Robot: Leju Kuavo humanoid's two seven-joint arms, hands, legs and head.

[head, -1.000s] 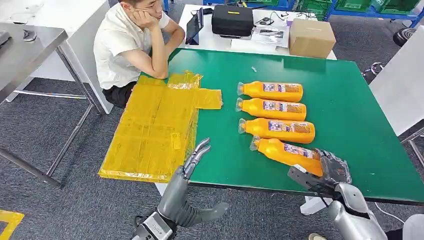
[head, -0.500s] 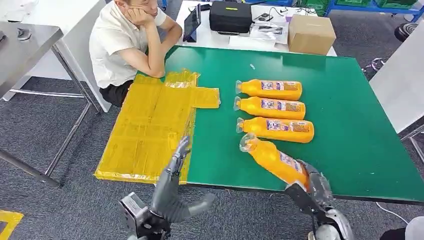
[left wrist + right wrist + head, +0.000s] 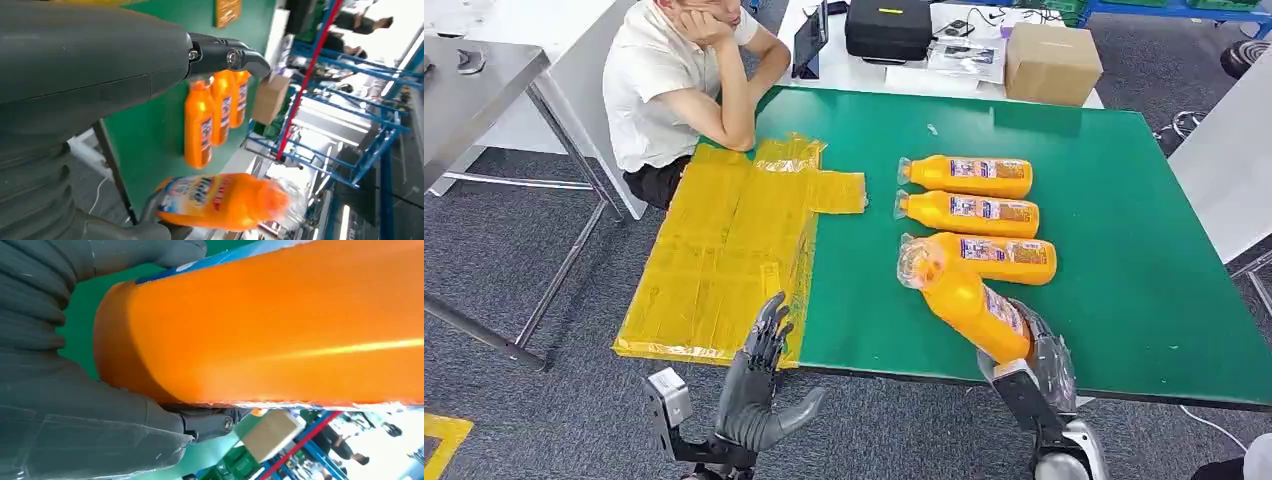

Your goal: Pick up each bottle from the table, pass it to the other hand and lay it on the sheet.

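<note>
My right hand [image 3: 1039,365] grips the base end of an orange bottle [image 3: 964,300] and holds it lifted above the green table [image 3: 1124,250], its clear cap tilted up and toward the left. In the right wrist view the orange bottle [image 3: 280,325] lies across my right hand [image 3: 75,405]. Three more orange bottles lie side by side on the table: the far bottle [image 3: 969,176], the middle bottle [image 3: 972,212] and the near bottle [image 3: 1004,258]. My left hand [image 3: 759,385] is open, fingers up, beside the near edge of the yellow sheet [image 3: 724,250]. The left wrist view shows the lifted bottle [image 3: 225,200] beyond my left hand [image 3: 90,75].
A person [image 3: 674,90] sits leaning on the table's far left corner, by the sheet. Behind the table stand a black case [image 3: 889,30], a tablet [image 3: 809,45] and a cardboard box [image 3: 1052,62]. A metal table [image 3: 484,80] stands at the left.
My right hand has lifted the nearest bottle off the table and swung its cap up and leftward. My left hand has drawn back and turned upright, palm toward the bottle.
</note>
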